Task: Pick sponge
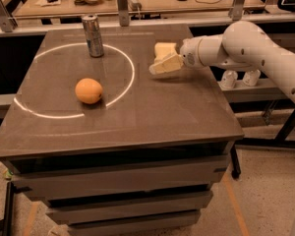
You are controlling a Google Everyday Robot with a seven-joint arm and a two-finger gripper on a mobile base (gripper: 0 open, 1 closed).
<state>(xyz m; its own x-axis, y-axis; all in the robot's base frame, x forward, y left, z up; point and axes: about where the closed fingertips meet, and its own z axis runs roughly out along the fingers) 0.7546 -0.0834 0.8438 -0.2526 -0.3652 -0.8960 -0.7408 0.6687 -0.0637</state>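
The sponge is a pale yellow foam block lying on the dark table, right of the white circle. My gripper comes in from the right on the white arm. It sits just in front of the sponge and overlaps its lower edge. The gripper's pale tip points left and slightly down. I cannot see contact between it and the sponge. The sponge rests on the table top.
An orange fruit lies inside the white circle on the left. A metal can stands at the circle's far edge. A rail with posts runs behind the table. White bottles stand on a shelf to the right.
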